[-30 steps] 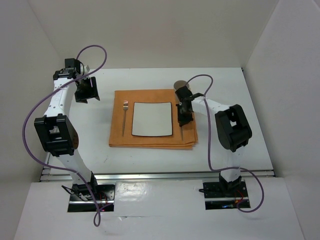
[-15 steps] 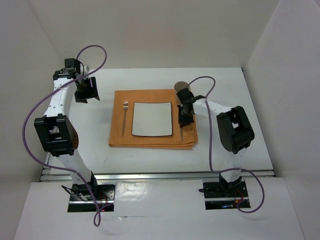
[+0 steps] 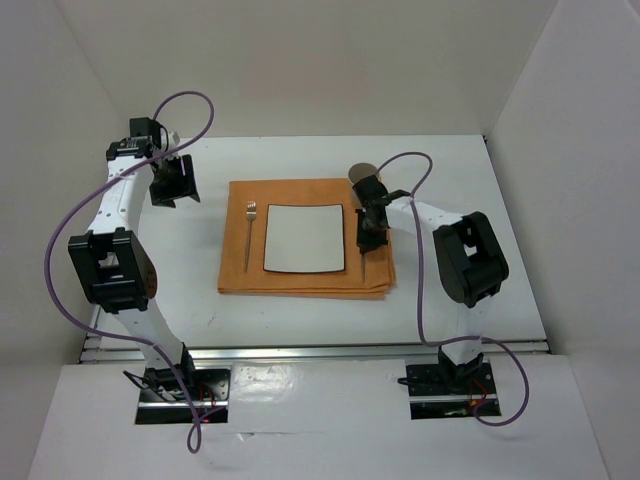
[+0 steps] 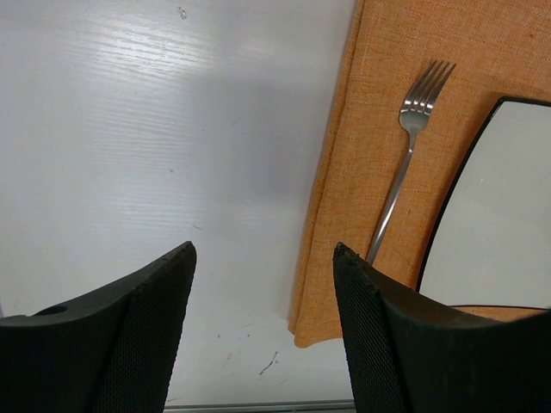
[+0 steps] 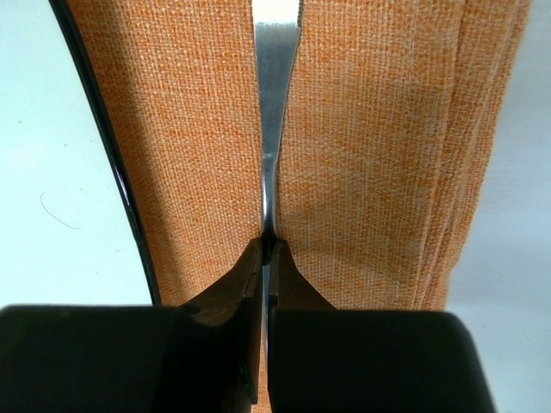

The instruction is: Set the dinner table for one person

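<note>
Right of the plate, the right gripper (image 5: pixel 265 245) points down with its two fingers pinched tight on a slim silver table knife. That utensil runs lengthwise over the orange cloth (image 5: pixel 362 155), just beside the dark rim of the square white plate (image 5: pixel 52 172) and not touching it. Whether it rests on the cloth or hangs just above it is unclear.

From above, the plate (image 3: pixel 304 238) sits in the middle of the cloth (image 3: pixel 300 282). A fork (image 3: pixel 248 240) lies on the cloth along the plate's left side, tines pointing to the far edge.

Further left, the left gripper (image 4: pixel 263 249) hangs above bare tabletop beside the cloth's left edge, its jaws spread wide and holding nothing.

All of this rests on the dinner table (image 3: pixel 450 180), a broad white surface that fills the space between the arms and the far wall.
</note>
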### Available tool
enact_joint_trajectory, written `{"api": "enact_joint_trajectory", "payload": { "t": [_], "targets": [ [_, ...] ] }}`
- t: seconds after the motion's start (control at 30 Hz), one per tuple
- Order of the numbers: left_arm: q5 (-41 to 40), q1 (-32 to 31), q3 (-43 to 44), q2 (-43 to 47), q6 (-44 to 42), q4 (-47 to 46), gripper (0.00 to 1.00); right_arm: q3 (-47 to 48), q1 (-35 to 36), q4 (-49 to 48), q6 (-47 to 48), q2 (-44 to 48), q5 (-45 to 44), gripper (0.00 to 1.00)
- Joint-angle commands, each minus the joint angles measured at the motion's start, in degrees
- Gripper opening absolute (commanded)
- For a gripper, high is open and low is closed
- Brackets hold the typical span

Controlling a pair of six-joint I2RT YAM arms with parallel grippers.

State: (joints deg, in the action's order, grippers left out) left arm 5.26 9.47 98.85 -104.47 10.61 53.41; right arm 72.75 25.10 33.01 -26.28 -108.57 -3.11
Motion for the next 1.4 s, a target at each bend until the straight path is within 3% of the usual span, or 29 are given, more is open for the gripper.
{"api": "enact_joint_trajectory", "payload": {
  "t": [0.0,0.1,0.23,0.43,0.7,0.87,1.03,1.2,1.37],
  "targets": [
    [1.1,0.4,-0.5,2.7,-0.7,0.1,0.72,2.1,-0.3,-1.4,-1.4,-0.5,-2.2,0.03],
    [1.6,0.4,-0.5,2.7,-1.2,0.1,0.72,2.1,-0.3,-1.9,-1.4,0.6,-2.2,0.11],
    [1.6,0.4,-0.5,2.7,-1.2,0.1,0.72,1.6,-0.3,-1.9,-1.4,1.9,-2.2,0.35],
    [1.6,0.4,-0.5,2.7,-1.2,0.1,0.72,0.5,-0.3,-1.4,-0.9,5.9,-2.2,0.50],
    [0.4,0.4,-0.5,3.7,-1.2,0.6,0.72,0.0,0.2,3.0,-0.4,18.5,-8.5,0.71],
    [-0.3,4.0,-4.0,7.1,-2.3,-0.5,0.72,-2.3,-4.7,8.9,-0.3,28.0,-12.8,0.97],
    [-2.8,8.8,-11.3,10.7,-5.6,0.0,0.72,-10.0,-16.2,13.6,-2.6,36.3,-11.7,1.00],
    [-5.8,17.3,-21.6,17.2,-10.2,-2.5,0.72,-13.6,-21.8,14.8,-3.7,46.5,-11.1,1.00],
    [-9.1,20.8,-32.9,24.8,-16.6,-5.9,0.72,-13.7,-24.8,15.3,-4.2,54.2,-11.7,1.00]
  ]
}}
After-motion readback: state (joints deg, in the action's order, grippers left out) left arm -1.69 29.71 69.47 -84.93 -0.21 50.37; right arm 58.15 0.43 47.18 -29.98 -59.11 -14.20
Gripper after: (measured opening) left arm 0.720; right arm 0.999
